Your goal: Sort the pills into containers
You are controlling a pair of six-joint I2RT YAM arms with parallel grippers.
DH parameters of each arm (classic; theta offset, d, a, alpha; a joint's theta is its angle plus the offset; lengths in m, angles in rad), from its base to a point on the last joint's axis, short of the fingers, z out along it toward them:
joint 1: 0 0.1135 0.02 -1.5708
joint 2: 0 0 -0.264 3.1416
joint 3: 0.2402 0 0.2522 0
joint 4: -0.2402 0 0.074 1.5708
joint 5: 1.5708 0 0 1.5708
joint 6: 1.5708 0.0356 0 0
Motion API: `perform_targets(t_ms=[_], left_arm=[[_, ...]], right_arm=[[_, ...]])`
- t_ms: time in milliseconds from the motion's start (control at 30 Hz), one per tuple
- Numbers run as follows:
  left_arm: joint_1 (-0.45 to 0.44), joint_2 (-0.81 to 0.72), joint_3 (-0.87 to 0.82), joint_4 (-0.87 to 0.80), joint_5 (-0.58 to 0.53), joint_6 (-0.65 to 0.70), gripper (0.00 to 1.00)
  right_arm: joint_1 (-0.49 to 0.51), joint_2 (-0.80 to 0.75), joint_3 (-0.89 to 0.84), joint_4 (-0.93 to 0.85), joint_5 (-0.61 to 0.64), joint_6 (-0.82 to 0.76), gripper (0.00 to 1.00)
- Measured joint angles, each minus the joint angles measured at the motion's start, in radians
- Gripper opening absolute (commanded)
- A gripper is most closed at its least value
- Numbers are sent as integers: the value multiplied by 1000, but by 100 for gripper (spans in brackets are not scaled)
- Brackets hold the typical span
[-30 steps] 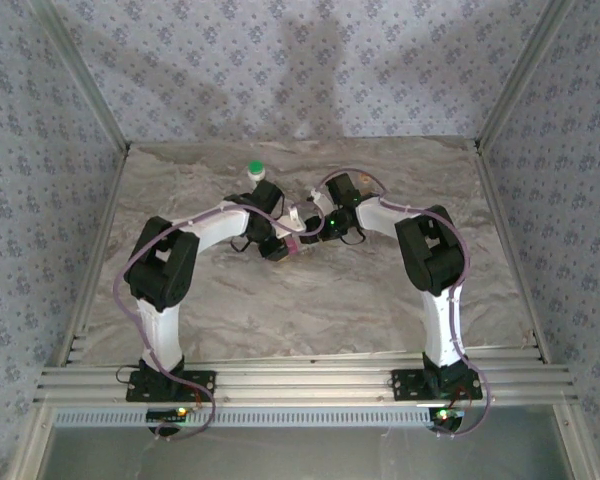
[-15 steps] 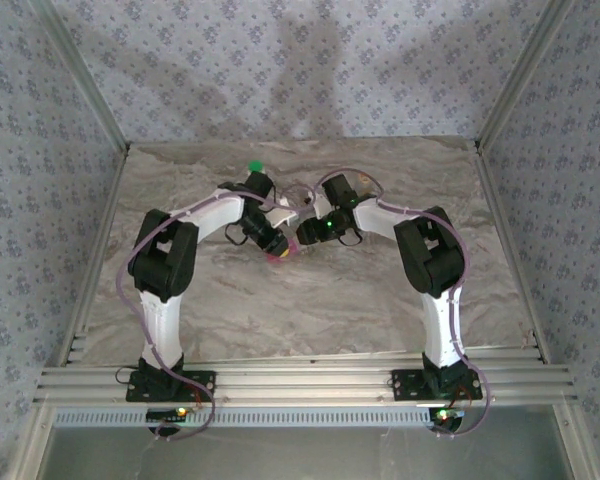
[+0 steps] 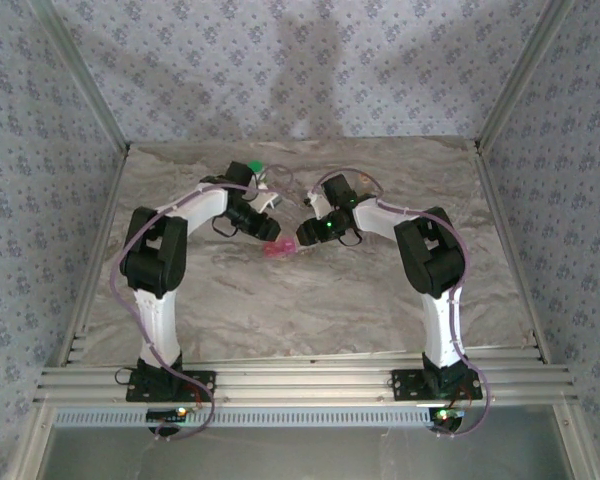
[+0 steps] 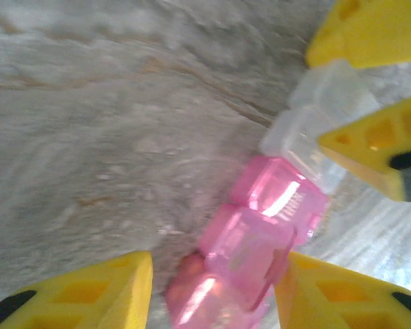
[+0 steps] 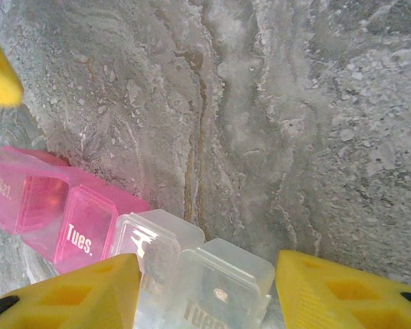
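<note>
Here the pink-and-clear pill case (image 4: 274,212) lies flat on the marble surface (image 5: 294,103), its long axis running from my left pincer (image 4: 214,267), which straddles the pink end loosely with jaws apart, to my right pincer (image 5: 209,259), pinching the clear end.

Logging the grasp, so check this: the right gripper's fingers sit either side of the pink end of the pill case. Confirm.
Wrong end. The fingers of the right gripper sit either side of the clear end of the pill case, as the right wrist view shows; its pink end lies off to one side, outside them.
</note>
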Motion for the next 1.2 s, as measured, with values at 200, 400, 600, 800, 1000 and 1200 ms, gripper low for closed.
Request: perform_targets(t_ms=[200, 400, 600, 800, 1000, 1200], left_arm=[[5, 0, 5, 33, -48, -42, 50], [-4, 11, 20, 56, -79, -68, 49], [-35, 20, 21, 79, -138, -78, 48], [-63, -129, -70, 198, -246, -130, 54], [-64, -459, -233, 437, -398, -179, 72], [-55, -505, -257, 554, -517, -212, 99]], right_arm=[[0, -1, 0, -5, 0, -11, 56], [0, -1, 0, -7, 0, -14, 56], [0, -8, -4, -11, 0, -8, 56], [-2, -18, -6, -36, 0, 6, 60], [-12, -50, -5, -100, 23, 30, 65], [-20, -169, 6, -130, 63, 53, 100]])
